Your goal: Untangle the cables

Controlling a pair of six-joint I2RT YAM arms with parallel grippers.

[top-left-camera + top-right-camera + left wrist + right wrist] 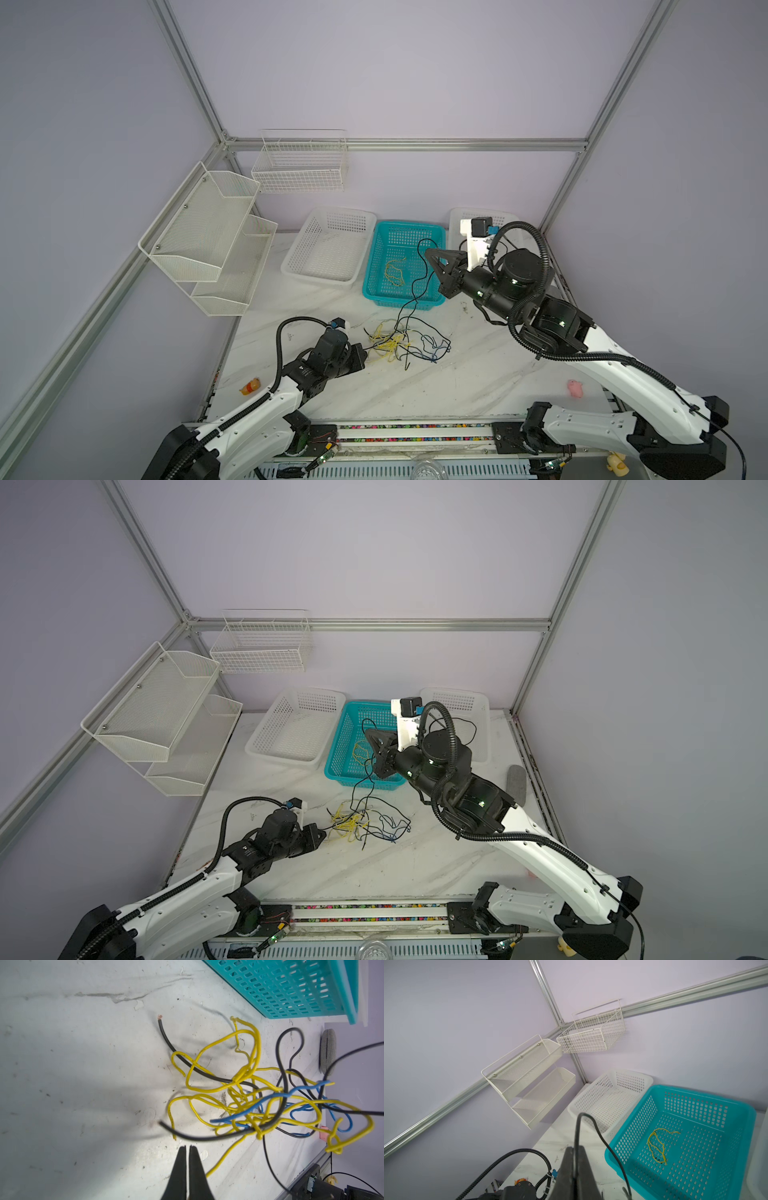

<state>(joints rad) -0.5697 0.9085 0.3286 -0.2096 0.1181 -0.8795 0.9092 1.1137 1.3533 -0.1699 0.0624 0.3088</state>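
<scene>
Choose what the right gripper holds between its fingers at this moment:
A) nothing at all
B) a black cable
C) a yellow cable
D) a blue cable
B: in the right wrist view the right gripper is shut on a thin black cable, which rises from between its fingers, bends over and hangs down beside the teal basket.

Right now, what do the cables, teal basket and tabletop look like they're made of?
Cables: thin wire in smooth, slightly glossy yellow, black and blue plastic-like insulation; one black end shows a coppery tip.
Teal basket: likely moulded plastic, satin, uniform perforated grid.
Tabletop: white marble-look slab with grey veins, matte and scuffed; stone or laminate, can't tell.
</scene>
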